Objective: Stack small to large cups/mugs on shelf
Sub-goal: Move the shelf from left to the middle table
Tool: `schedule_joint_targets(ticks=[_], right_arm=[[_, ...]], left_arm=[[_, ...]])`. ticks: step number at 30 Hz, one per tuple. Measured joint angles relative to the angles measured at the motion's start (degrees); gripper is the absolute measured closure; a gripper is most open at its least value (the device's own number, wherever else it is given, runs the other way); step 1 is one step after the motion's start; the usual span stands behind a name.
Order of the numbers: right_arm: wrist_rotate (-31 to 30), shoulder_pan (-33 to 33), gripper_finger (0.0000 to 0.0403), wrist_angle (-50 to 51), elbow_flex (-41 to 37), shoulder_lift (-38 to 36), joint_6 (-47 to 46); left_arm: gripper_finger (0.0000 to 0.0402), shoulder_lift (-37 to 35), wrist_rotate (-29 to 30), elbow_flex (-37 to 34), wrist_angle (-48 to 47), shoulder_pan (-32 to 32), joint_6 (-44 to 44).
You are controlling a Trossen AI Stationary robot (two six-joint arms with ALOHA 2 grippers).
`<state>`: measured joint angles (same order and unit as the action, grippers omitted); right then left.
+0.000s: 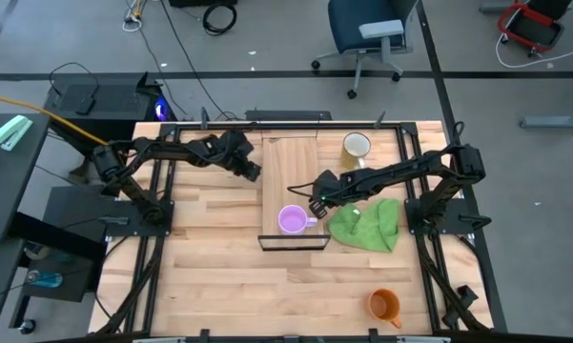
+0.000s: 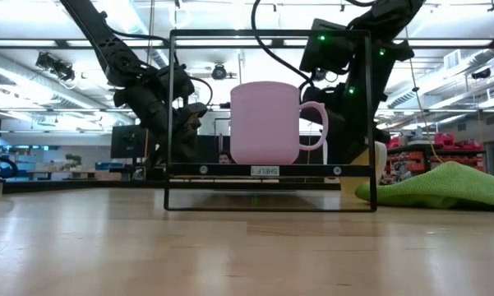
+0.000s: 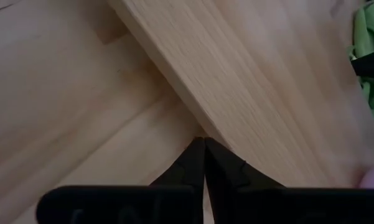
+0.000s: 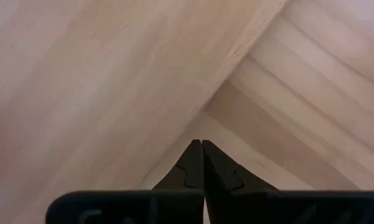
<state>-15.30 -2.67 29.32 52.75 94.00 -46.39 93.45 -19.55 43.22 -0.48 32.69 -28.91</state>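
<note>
The light-wood shelf (image 1: 291, 171) lies on the table, its black frame (image 1: 293, 240) at the near end. The small purple mug (image 1: 291, 220) stands upright on the shelf near that end, handle toward the right; it also shows in the low view (image 2: 265, 123). The cream mug (image 1: 356, 148) stands on the table right of the shelf's far end. The orange mug (image 1: 384, 305) stands near the table's front right. My left gripper (image 1: 255, 173) is shut at the shelf's left long edge. My right gripper (image 1: 316, 200) is shut at its right long edge, just beyond the purple mug. My left gripper has its shut fingertips (image 3: 199, 149) right at the shelf's left long edge (image 3: 174, 93), coming slanting down from the left; I cannot tell whether they touch it. My right gripper has its shut fingertips (image 4: 198, 152) right at the shelf's right long edge (image 4: 230, 74); whether they touch it, I cannot tell.
A crumpled green cloth (image 1: 367, 224) lies on the table right of the shelf's near end, under the right arm. The table's near half (image 1: 267, 295) is bare wood apart from the orange mug.
</note>
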Motion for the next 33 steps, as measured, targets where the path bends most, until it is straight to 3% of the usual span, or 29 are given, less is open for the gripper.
schedule_joint_targets(ticks=[22, 33], right_arm=[[0.8, 1.2, 0.0400, -2.4, 0.0, 0.0, 0.9], [0.4, 1.2, 0.0392, 2.1, 0.0, -4.3, 0.9]], left_arm=[[0.0391, 3.0, -0.3, 0.0, 1.3, 0.3, 0.1], [0.0372, -1.2, -4.7, 0.0, -2.6, 1.5, 1.4]])
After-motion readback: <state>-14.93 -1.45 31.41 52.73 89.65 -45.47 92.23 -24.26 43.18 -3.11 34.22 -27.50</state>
